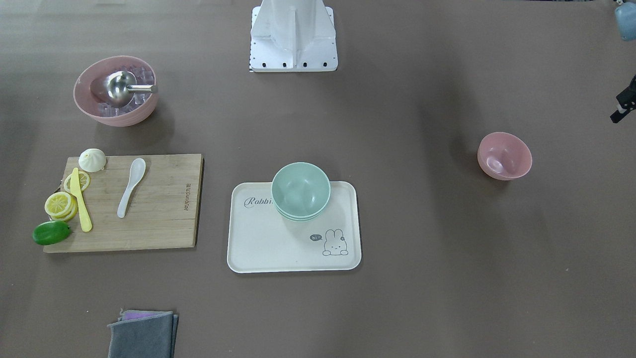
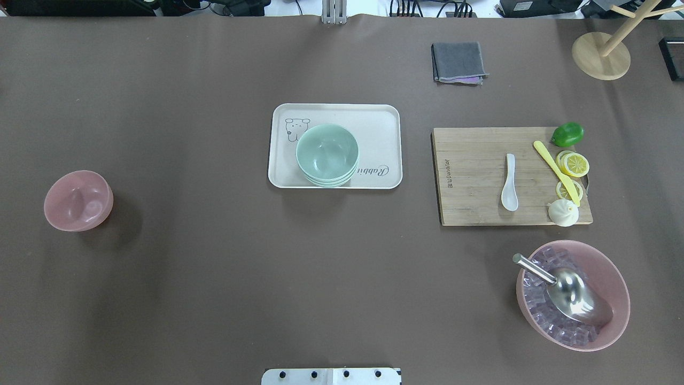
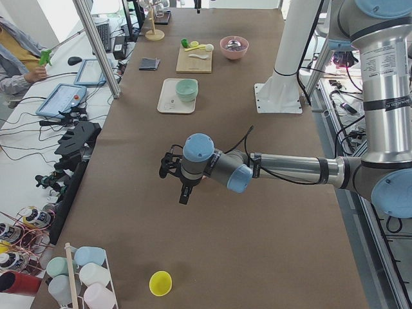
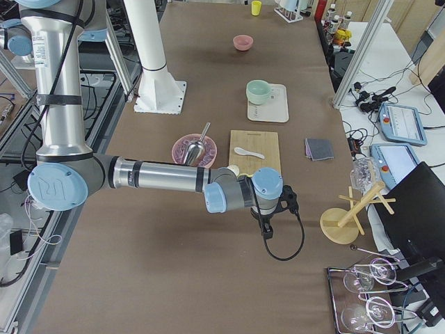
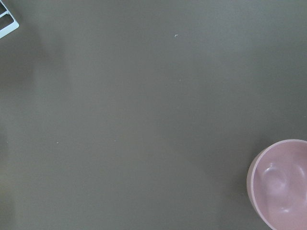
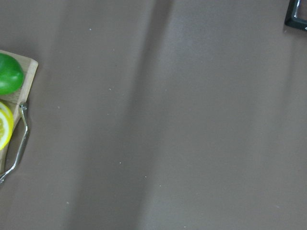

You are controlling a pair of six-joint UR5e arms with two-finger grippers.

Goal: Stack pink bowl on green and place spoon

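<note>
Risk: you grab the ice-filled pink bowl point(image 2: 573, 294), not the small pink bowl point(image 2: 78, 200); left fingers point(image 3: 184, 194), right fingers point(image 4: 265, 228): spread unclear.

on the bench point(image 2: 214, 278), a tray point(image 2: 331, 113) sits midway with stacked bowls point(image 2: 327, 152) on it. a lone bowl point(image 2: 78, 200) lies far to the robot's left. to the right, a board point(image 2: 475, 182) carries spoon point(image 2: 510, 183), knife point(image 2: 556, 172), bun point(image 2: 562, 213) and fruit point(image 2: 576, 164). nearer the robot, a big bowl point(image 2: 620, 289) holds a scoop point(image 2: 572, 297). a cloth point(image 2: 458, 62) lies beyond the board.
</note>
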